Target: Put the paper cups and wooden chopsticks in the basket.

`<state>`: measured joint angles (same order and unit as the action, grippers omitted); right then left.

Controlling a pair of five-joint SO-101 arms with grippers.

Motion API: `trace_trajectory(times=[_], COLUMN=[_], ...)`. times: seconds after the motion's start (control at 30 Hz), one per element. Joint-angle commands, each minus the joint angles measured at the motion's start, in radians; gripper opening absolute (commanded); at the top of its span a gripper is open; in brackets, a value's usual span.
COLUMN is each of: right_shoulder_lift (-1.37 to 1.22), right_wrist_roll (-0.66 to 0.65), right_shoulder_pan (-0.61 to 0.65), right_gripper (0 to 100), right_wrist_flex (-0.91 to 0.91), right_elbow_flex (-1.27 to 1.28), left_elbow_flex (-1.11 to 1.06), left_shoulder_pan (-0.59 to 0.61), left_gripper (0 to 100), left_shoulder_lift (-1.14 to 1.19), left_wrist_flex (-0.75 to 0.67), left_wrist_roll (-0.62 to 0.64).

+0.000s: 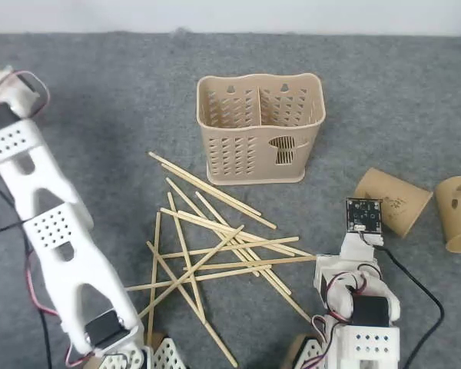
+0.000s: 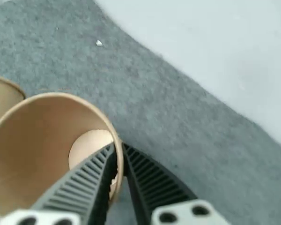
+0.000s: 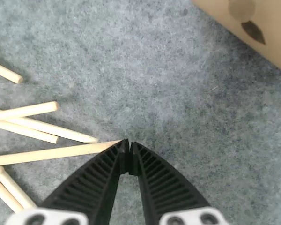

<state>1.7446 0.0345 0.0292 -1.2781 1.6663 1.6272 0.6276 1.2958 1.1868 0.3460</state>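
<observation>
My left gripper (image 2: 119, 146) is shut on the rim of a brown paper cup (image 2: 42, 140), one finger inside and one outside. A second cup (image 2: 0, 98) stands just beside it. The left arm (image 1: 31, 207) stretches to the far left corner of the mat. Two more paper cups (image 1: 392, 201) (image 1: 457, 211) lie on their sides at the right. Several wooden chopsticks (image 1: 215, 246) are scattered in front of the beige basket (image 1: 260, 134). My right gripper (image 3: 129, 145) is shut just above the mat, its tips at the end of one chopstick (image 3: 51, 153).
Everything sits on a grey carpet (image 1: 123, 123); its far edge meets a pale floor (image 2: 215, 42). A lying cup's side (image 3: 253, 28) is a short way beyond the right gripper. The right arm's base (image 1: 357, 323) is at the near right.
</observation>
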Motion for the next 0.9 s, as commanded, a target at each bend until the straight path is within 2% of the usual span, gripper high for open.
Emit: trace_trajectory(times=[0.0,0.13,0.3,0.6,0.87], right_shoulder_lift=[0.005,0.005,0.005,0.005,0.005], right_wrist_roll=[0.008,0.008,0.008,0.008,0.008], right_shoulder_pan=[-0.013,-0.013,-0.013,-0.013,-0.013], right_gripper=[0.8,0.8,0.8,0.8,0.8], right_wrist_flex=[-0.004,-0.004,-0.004,-0.004,-0.004], right_elbow_flex=[0.006,0.006,0.006,0.006,0.006], left_elbow_flex=[0.051,0.051,0.047,0.016,-0.409], left_shoulder_pan=[-0.026,-0.054,-0.124,-0.265,-0.517], left_gripper=[1,1,1,1,1], left_shoulder_lift=[-0.195,-0.325,-0.551,-0.822,-1.120], left_wrist_flex=[0.164,0.342,0.575,0.572,0.562], left_wrist_roll=[-0.014,-0.018,-0.153,-0.175,-0.170])
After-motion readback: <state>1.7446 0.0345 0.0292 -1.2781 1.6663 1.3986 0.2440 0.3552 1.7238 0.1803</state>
